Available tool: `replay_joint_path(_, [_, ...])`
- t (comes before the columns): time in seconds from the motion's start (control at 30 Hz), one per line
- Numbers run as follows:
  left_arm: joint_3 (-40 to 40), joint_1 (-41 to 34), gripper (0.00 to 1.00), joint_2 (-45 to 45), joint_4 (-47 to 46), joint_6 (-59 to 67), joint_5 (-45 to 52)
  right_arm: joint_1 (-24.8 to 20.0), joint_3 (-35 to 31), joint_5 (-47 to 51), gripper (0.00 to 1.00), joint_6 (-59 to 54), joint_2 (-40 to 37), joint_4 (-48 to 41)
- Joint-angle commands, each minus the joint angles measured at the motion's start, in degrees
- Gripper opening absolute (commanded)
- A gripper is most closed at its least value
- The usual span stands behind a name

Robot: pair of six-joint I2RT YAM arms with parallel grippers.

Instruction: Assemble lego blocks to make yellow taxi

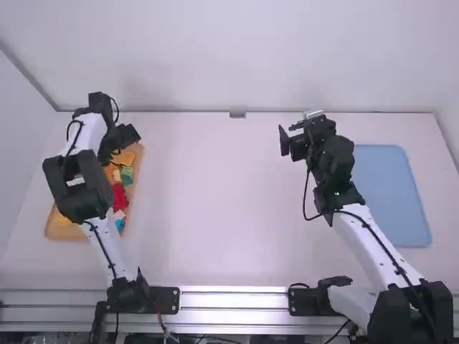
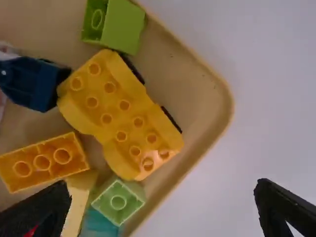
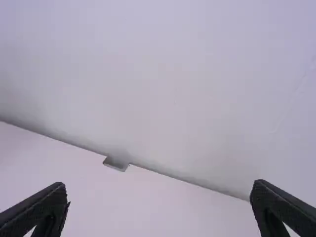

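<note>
"Yellow studded car body [image 2: 117, 98] lies in the tray [image 2: 226, 96]; how will it handle?"

"Likely light, stiff, slick; pinch across its narrow width; left gripper [image 2: 163, 184] gapes wide, empty; right gripper [image 3: 158, 184] likewise."

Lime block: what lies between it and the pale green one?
Left wrist view: the big yellow piece lies between the lime block and the pale green block.

arms [image 1: 366, 240] – 2 | trays [image 1: 394, 193] – 2 | green blocks [image 2: 123, 27]: 2 | dark-blue block [image 2: 34, 85]: 1
</note>
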Motion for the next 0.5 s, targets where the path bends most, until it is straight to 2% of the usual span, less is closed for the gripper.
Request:
replay_joint_path(0.0, [1.3, -0.2, 0.99, 0.3, 0.8, -3.1, 2.1, 0.0, 2.2, 0.0, 0.98, 0.2, 0.3, 0.0])
replay_joint_path(0.2, [1.3, 0.2, 0.99, 0.3, 1.2, -7.0, 1.0, 0.0, 2.2, 0.0, 0.98, 0.2, 0.3, -0.4])
replay_joint_path(0.3, [1.3, -0.1, 0.99, 0.5, -2.4, -17.9, -1.1, 0.0, 2.2, 0.0, 0.99, 0.2, 0.3, -0.6])
replay_joint_path(0.47, [1.2, -0.1, 0.99, 2.1, -3.2, -24.2, -3.0, 0.0, 2.2, 0.0, 0.98, 0.2, 0.3, -1.1])
